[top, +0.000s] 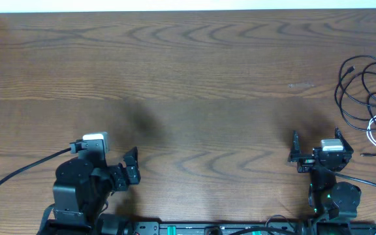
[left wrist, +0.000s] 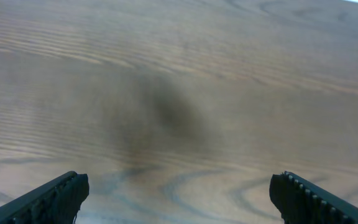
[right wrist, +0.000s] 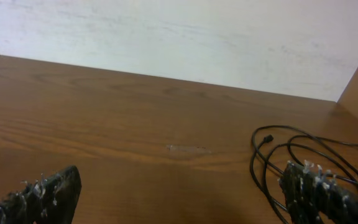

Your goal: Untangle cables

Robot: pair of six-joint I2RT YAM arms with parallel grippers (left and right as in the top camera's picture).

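Observation:
The cables [top: 371,98] lie in a loose tangle at the table's right edge: several black loops and one white cord [top: 375,120] coiled at their lower side. In the right wrist view the black loops and a small plug end [right wrist: 266,138] show at the right, partly behind my right finger. My right gripper [top: 317,142] [right wrist: 179,183] stands open just left of the tangle, nothing between its fingers. My left gripper [top: 131,168] [left wrist: 179,186] is open over bare wood at the front left, far from the cables.
The wooden table [top: 188,78] stretches wide between both arms. A pale wall [right wrist: 166,31] borders the far edge. The thicker black lead [top: 25,171] of the left arm trails off to the front left. A faint scuff [right wrist: 188,148] marks the wood.

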